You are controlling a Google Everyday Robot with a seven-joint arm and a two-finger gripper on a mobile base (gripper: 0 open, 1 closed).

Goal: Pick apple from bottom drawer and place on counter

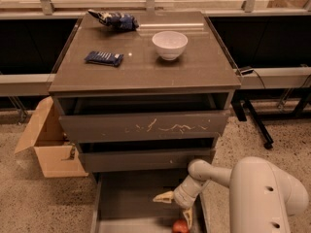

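Note:
The bottom drawer (131, 198) stands pulled out at the foot of the cabinet, its flat grey floor showing. A small red apple (180, 226) lies near the drawer's front right, at the frame's lower edge. My gripper (176, 208) hangs inside the drawer just above and left of the apple, open, one pale finger (164, 197) pointing left and the other down beside the apple. Nothing sits between them. The counter (146, 64) is the glossy grey-brown top of the cabinet, far above the gripper.
On the counter stand a white bowl (169, 44), a dark blue packet (103, 58) and a crumpled blue bag (116, 20). The scratched top drawer front (143, 126) and the middle drawer front (146, 159) overhang the open drawer. A cardboard box (48, 144) sits on the floor at left.

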